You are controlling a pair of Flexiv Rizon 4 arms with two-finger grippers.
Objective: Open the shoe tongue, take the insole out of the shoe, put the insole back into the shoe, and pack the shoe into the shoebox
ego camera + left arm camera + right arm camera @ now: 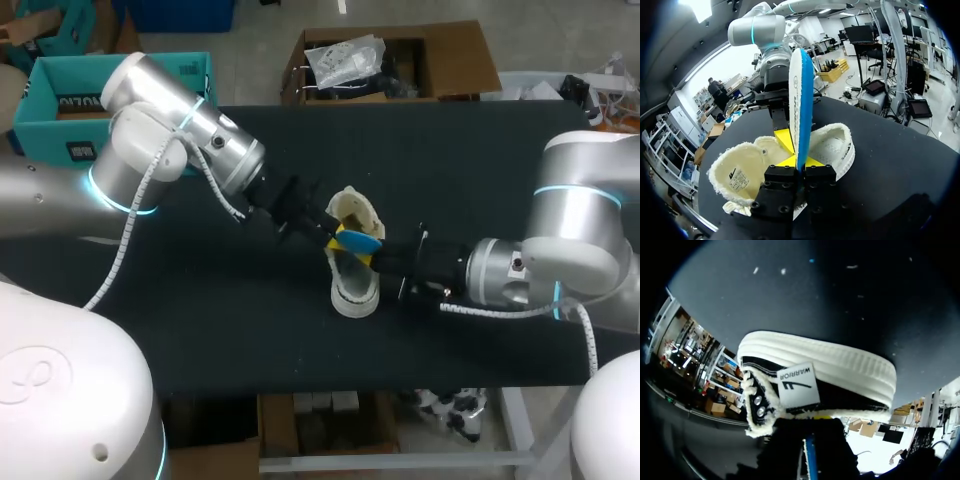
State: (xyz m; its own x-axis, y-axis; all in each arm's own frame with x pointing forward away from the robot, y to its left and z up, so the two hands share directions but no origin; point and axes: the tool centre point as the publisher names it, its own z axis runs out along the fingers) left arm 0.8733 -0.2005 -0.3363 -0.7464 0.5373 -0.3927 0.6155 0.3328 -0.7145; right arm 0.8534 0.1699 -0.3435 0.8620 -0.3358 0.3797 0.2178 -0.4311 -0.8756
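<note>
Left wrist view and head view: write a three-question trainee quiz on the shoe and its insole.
1. True or false: the blue-and-white insole lies flat inside the cream canvas shoe.
2. What do the left arm's jaws hold? A. the insole B. a shoelace C. nothing
3. Short answer: on what does the shoe rest?

Key
1. False: the insole stands on edge above the shoe's opening.
2. A: the jaws close on it from both sides.
3. On the black table, between the two arms.
</note>
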